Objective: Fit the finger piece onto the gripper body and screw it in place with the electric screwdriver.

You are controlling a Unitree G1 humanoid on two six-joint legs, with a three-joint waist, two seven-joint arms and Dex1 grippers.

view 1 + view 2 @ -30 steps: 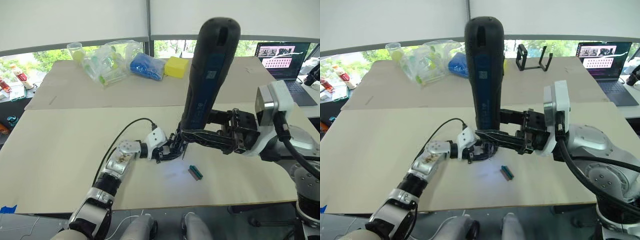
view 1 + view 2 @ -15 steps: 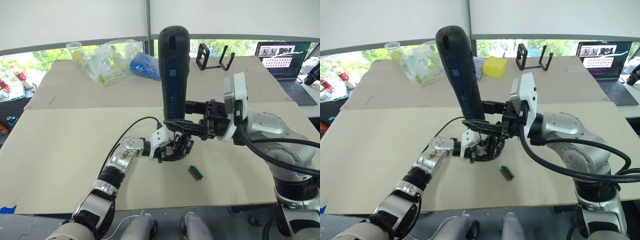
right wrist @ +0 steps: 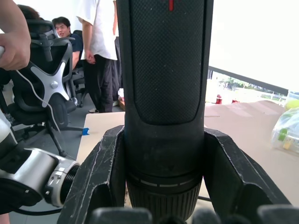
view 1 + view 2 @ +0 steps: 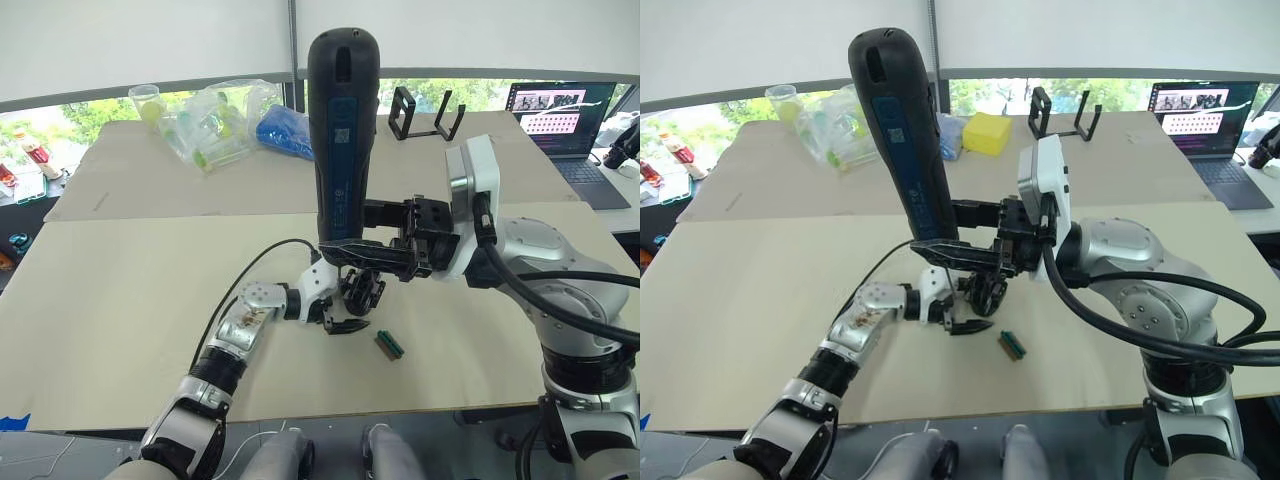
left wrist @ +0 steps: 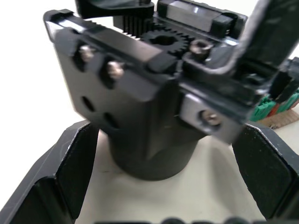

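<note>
**Left eye view: screwdriver upright over gripper body, only right gripper engaged**

Left eye view shows the right gripper point(image 4: 350, 252) clamped around the lower barrel of the electric screwdriver point(image 4: 338, 130), fingers pressed against both sides of it. The tool stands nearly upright, rounded end topmost, bit end pointing down at the table point(image 4: 120, 290). A blue strip runs down the barrel with a small square code label on it; its print cannot be read. In the right wrist view a short red mark sits high on the textured barrel point(image 3: 164, 60), with the two fingers point(image 3: 100, 172) tight on either side.

Directly below the tool's tip, the left gripper point(image 4: 335, 312) is open around the gripper body point(image 4: 358, 292) just above the table. In the left wrist view the body point(image 5: 140, 93) sits between the two spread-looking pads point(image 5: 70, 163), a gear and several screw heads showing on its upper face; whether the pads actually touch it cannot be told there.

The finger piece cannot be picked out separately.

Beside the tool's tip, toward the robot's right, a small teal-green block point(image 4: 390, 344) lies on the table. Well beyond the tool stand a black frame stand point(image 4: 427, 112), a laptop point(image 4: 558, 112) with unreadable screen content, and clear bags point(image 4: 215, 120).
</note>
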